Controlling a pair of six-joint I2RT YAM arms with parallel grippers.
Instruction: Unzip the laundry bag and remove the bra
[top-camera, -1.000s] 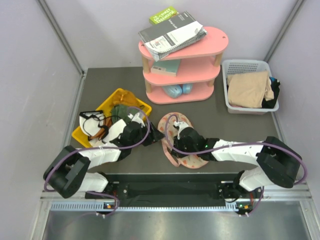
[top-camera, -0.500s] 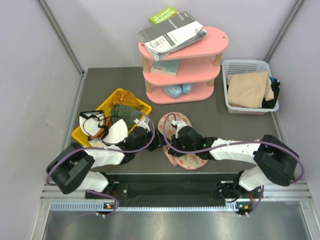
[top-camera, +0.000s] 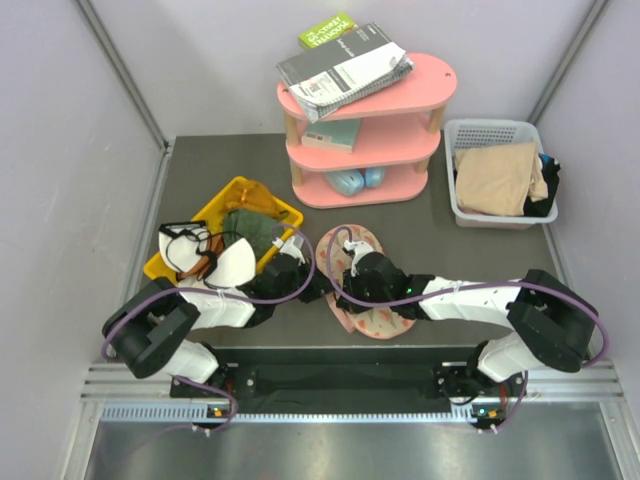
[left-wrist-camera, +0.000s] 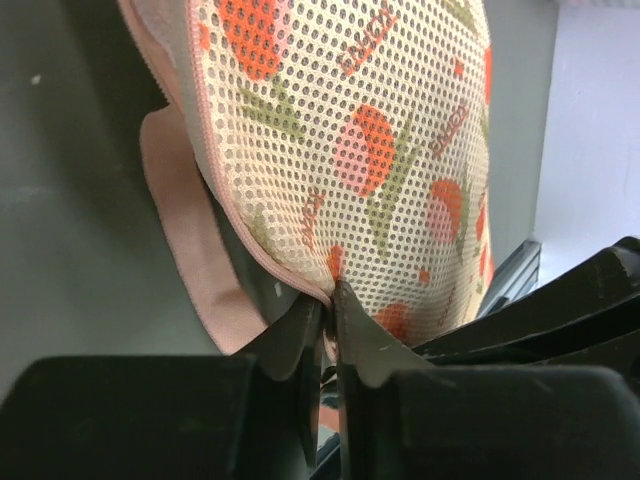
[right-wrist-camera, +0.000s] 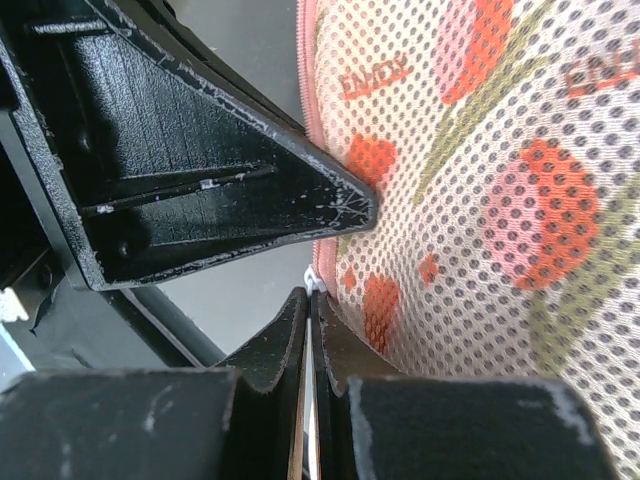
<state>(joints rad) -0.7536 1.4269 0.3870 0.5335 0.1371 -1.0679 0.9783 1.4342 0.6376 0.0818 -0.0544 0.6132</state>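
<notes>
Being pinched at its left rim, the laundry bag (top-camera: 378, 322) is lying on the dark table (top-camera: 470, 270) in front of the pink shelf (top-camera: 365, 150), between the two arms. Over the past second the left gripper (top-camera: 312, 284) is being brought in from beside the yellow bin (top-camera: 215, 210). It is now being shown clamped on the bag's pink trim, its fingers (left-wrist-camera: 300, 335) pressed together over the seam in the left wrist view.

The right gripper (top-camera: 348, 276) is being held almost where it was a second ago, just beside the left one at the same edge. Its jaws are being kept together. A small pale tab (right-wrist-camera: 316, 281), possibly the zip pull, is sitting at their tips, though whether it is being held cannot be told. The bag itself is being left in nearly the same place.

No opening is being shown along the seam, and the bra is not being seen in any view; it is being judged to be still inside. The change is being read as the set-up for unzipping, with one claw anchoring the fabric while the other draws the pull along.
</notes>
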